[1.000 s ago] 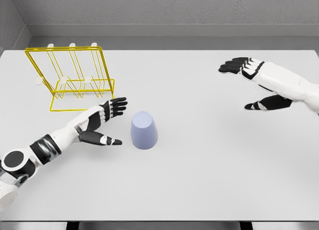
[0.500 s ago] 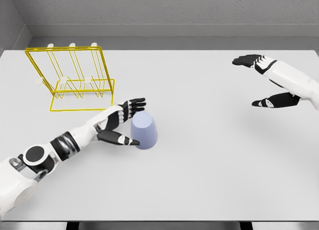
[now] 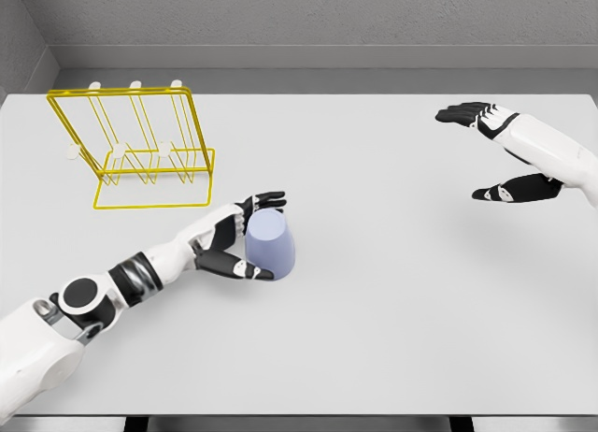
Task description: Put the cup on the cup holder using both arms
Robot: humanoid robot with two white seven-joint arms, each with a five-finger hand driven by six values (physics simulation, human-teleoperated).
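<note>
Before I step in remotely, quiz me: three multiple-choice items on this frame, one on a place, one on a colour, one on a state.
1. Where does the cup holder stand on the table?
A. far left
B. near right
C. centre front

2. What colour is the cup?
A. yellow
B. pale lavender blue
C. red

3. What is the left hand doing?
A. resting flat beside the rack
B. holding the cup in the air
C. closing around the cup, which stands on the table

Answers:
1 A: the yellow wire rack sits toward the table's far left corner.
2 B: the cup is pale lavender blue, upside down.
3 C: fingers reach behind the cup and the thumb in front; it stands on the table. The right hand hovers open, far right.
</note>
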